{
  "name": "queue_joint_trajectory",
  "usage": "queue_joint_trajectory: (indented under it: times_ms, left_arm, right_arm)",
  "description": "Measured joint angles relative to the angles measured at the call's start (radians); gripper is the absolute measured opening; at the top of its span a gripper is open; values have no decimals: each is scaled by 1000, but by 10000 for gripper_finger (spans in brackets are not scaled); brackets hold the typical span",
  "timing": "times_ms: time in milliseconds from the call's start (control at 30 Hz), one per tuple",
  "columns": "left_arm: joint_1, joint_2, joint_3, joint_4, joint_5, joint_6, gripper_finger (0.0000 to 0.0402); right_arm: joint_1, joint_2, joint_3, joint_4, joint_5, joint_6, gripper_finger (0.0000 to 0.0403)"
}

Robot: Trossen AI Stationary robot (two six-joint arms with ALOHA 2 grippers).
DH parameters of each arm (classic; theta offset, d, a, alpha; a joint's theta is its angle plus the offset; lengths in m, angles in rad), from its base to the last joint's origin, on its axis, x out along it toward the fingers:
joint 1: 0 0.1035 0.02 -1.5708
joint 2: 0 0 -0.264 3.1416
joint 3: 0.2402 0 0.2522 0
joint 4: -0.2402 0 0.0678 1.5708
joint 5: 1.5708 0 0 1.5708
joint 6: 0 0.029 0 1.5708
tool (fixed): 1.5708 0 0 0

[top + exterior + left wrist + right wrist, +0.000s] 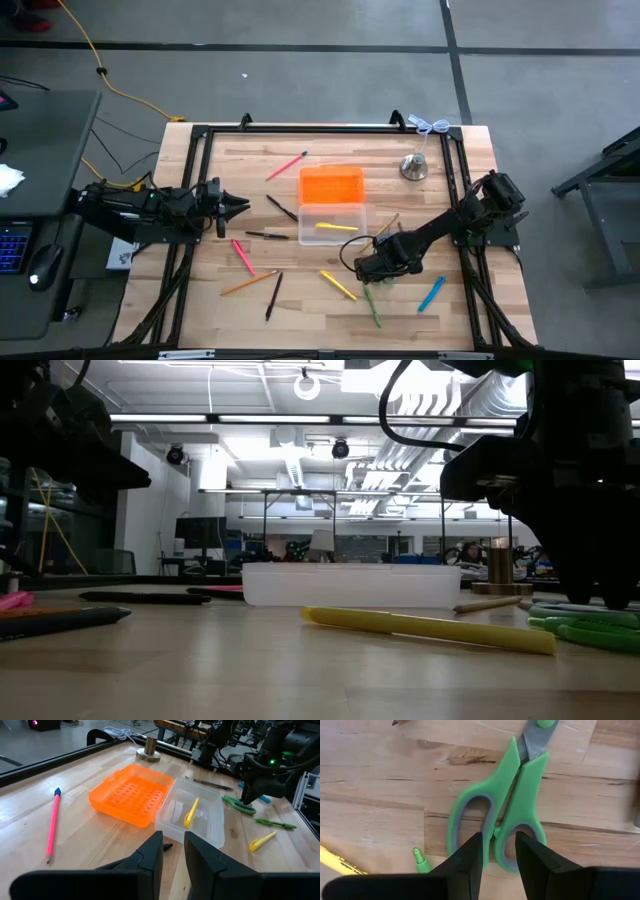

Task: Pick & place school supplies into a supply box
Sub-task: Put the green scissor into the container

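From above, the box (332,222) sits near the middle of the table (200,300), its orange lid (331,186) folded open on the far side, with a yellow pen (336,227) lying inside. The right gripper (374,268) is low over the table just in front of the box, above the scissors (369,297). The left gripper (236,206) waits at the table's left side, pointing toward the box. A pink pencil (286,166), black pens, an orange pencil (248,284), a yellow marker (338,285) and a blue marker (431,294) lie scattered around. A silver bell (414,167) stands right of the lid.

At table height, the clear box (350,585) stands beyond a yellow marker (430,629), and the right arm looms dark on the right above green handles (585,630).

From the left wrist, the left gripper (173,851) holds nothing, its fingers (152,857) set a narrow gap apart. The box (192,816) with the yellow pen (190,813) lies ahead, and the lid (131,794) beside it.

From the right wrist, the right gripper (498,851) hangs right over the handles of the green scissors (502,807), which lie flat on the wood. Its fingers (468,857) stand slightly apart with nothing between them, and whether they touch the handles I cannot tell.
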Motion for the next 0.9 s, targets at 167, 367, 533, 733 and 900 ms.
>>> queue_joint_trajectory:
  times_ms: [167,367,533,733,900]
  left_arm:
    - [0,0,0,0,-2,0,111]
    - [0,0,0,0,-2,0,111]
    - [0,0,0,0,-5,0,111]
    - [0,0,0,-3,-10,0,111]
    - [0,0,0,-5,-20,0,111]
  right_arm:
    - [0,0,-19,27,0,7,94]
    - [0,-7,-103,163,-34,33,94]
    - [0,-6,-108,161,-37,33,94]
    - [0,-4,-109,146,-28,24,91]
    - [0,-3,-110,138,-20,15,69]
